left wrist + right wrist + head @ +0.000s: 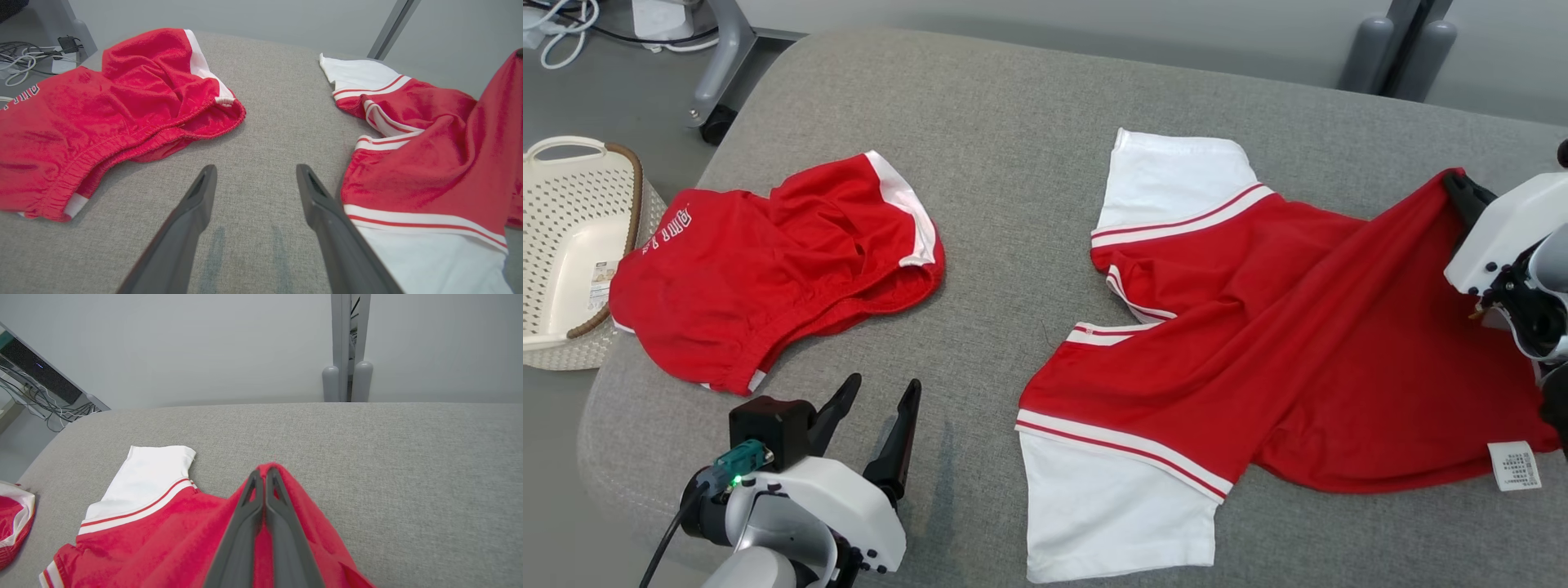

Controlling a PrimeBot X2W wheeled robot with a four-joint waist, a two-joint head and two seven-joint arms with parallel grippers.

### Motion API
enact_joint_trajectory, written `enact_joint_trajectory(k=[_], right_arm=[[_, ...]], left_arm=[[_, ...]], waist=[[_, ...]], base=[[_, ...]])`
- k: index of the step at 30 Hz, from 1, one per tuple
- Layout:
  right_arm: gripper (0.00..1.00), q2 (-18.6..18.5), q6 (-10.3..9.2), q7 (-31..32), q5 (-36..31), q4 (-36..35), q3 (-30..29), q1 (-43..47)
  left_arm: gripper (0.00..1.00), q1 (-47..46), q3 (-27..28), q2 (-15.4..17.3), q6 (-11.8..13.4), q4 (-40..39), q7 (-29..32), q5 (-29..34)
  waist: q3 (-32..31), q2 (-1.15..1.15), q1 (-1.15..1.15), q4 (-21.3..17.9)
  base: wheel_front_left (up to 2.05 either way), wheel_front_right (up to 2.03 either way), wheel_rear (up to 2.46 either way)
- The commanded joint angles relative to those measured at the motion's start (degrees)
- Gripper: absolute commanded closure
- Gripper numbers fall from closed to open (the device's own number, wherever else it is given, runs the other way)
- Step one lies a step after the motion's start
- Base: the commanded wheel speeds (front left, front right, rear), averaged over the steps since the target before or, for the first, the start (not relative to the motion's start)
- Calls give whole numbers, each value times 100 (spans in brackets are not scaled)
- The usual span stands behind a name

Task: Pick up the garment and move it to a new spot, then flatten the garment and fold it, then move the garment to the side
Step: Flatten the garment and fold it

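The garment [1258,343] is a red shirt with white sleeves, spread on the right half of the grey padded table [1013,147]. My right gripper [1455,184] is shut on the shirt's far right edge, pulling the cloth up into a ridge. In the right wrist view the closed fingertips [263,475] pinch a peak of the red shirt [163,539]. My left gripper [884,384] hovers open over bare table near the front. In the left wrist view its fingers [256,167] point between both garments, with the shirt [429,163] just to their right.
A crumpled pair of red shorts [768,261] [102,114] lies on the table's left. A cream perforated basket [564,196] stands on the floor beyond the left edge. Grey posts [1388,49] rise behind the far edge, and cables [24,61] lie on the floor.
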Motion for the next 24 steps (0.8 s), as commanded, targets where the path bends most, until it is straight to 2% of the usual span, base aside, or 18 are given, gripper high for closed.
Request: enact_joint_trajectory(k=[1,2,3,7,15,19,24], right_arm=[[87,-26,11,-54,45,39,15,-27],[57,6,11,-84,58,134,74,-54],[0,49,11,-146,103,213,115,-79],[0,124,11,-478,251,301,332,59],[0,-37,11,-1612,536,-259,653,821],[0,-100,11,-2212,548,-598,558,1381],[0,-124,11,-2661,375,-966,221,2201]], left_arm=[[0,-74,7,7,-3,24,-17,-23],[0,-73,0,-2,-7,62,-26,-30],[0,-65,0,-11,-11,83,-41,-38],[0,5,-11,-17,-22,157,-65,-52],[0,225,47,75,73,134,-154,-92],[0,412,114,121,167,52,-244,-120],[0,569,186,158,272,-114,-319,-131]], waist=[[-13,0,0,1],[-50,0,0,-12],[-96,0,0,-36],[-314,0,0,-210],[-872,0,0,-771],[-1091,0,0,-1061],[-1196,0,0,-1312]], base=[[0,0,0],[0,0,0],[0,0,0],[0,0,0],[0,0,0],[0,0,0],[0,0,0]])
